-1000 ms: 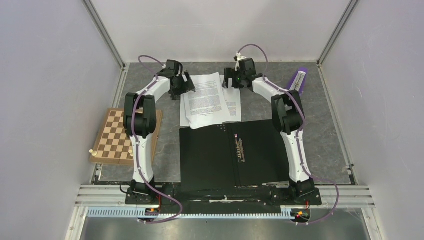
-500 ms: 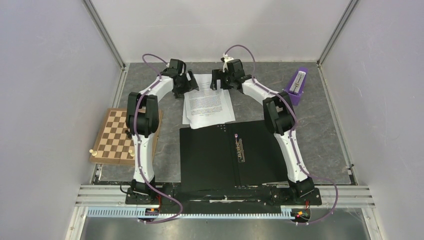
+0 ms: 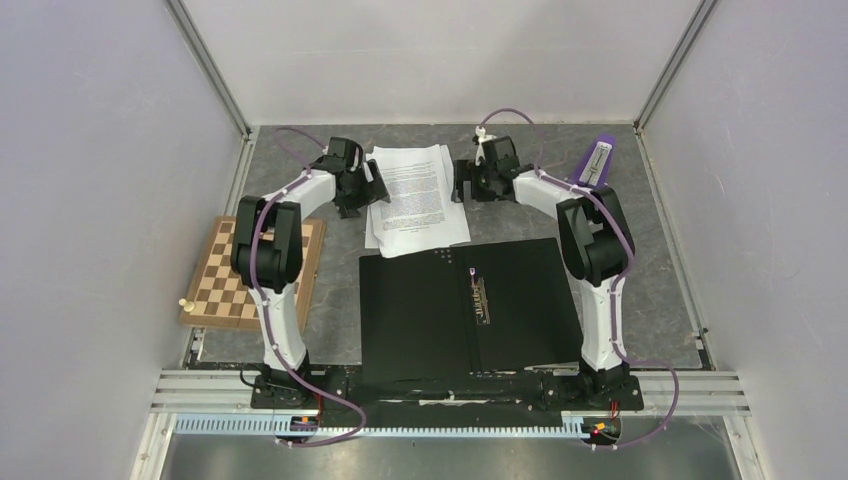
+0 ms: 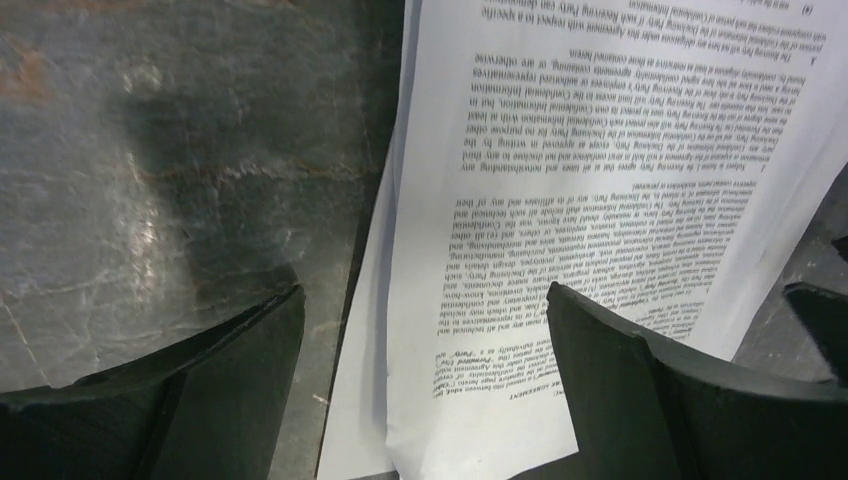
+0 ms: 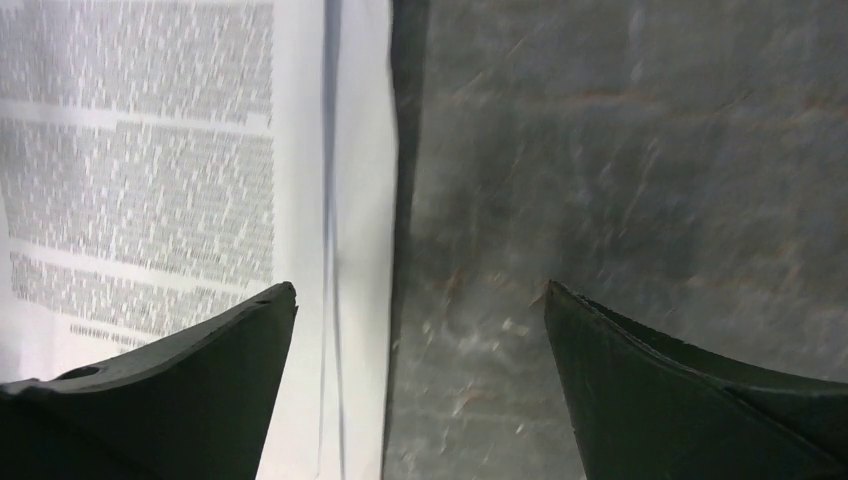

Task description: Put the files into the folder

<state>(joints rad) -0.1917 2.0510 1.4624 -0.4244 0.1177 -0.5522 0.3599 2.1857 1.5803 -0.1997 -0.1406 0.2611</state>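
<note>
The left claw (image 4: 425, 300) is spread wide open with nothing gripped. The left long edge of the files (image 4: 600, 180) is seen running up between its jaws, with one finger over paper and the other over bare counter (image 4: 170, 170). The right claw (image 5: 420, 290) is opened just as wide and is empty too. The mirror picture is given there: the stack's right long edge is straddled, paper under the inner finger, counter under the outer.

So the files are flanked on both sides, and neither arm is placed nearer than the other. From above, the stack is found mid-counter in the far half. Its long axis is run from far edge towards near edge, slightly tipped, and the sheets are fanned unevenly. Its near short edge is laid at, perhaps just over, the far edge of the folder (image 3: 465, 305). The folder is spread open, black inside up, metal clip (image 3: 480, 298) showing, towards the near edge. A pull along that long axis, towards the arm bases, is judged to be what is called for.
</note>
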